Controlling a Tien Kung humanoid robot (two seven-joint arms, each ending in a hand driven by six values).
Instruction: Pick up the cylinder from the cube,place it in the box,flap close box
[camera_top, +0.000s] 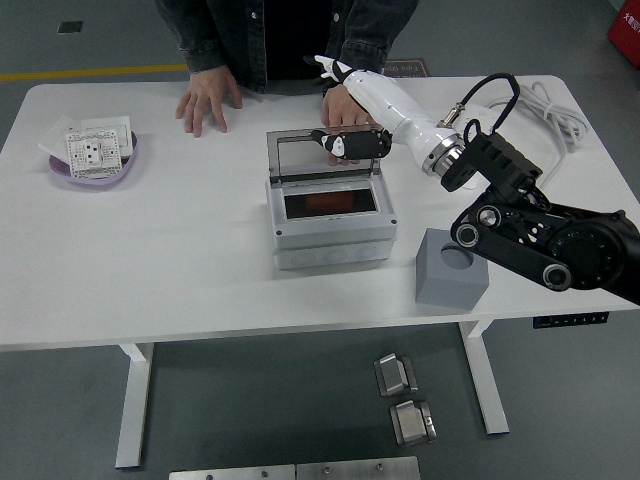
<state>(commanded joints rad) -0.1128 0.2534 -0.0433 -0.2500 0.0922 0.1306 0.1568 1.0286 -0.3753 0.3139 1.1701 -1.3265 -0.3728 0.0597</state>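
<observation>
One box (330, 215) sits mid-table, its one lid (322, 150) upright, one orange cylinder (322, 203) inside it. The right hand (352, 115) hovers behind the box at the lid's top edge, fingers loosely spread, gripping nothing. Right of the box stands one grey cube (448, 267). Beyond the box, a person's two hands (207, 98) rest flat.

Single head view, set high on the robot's side, faces forward and down over the rectangular white table (180, 270); no second view overlaps.
</observation>
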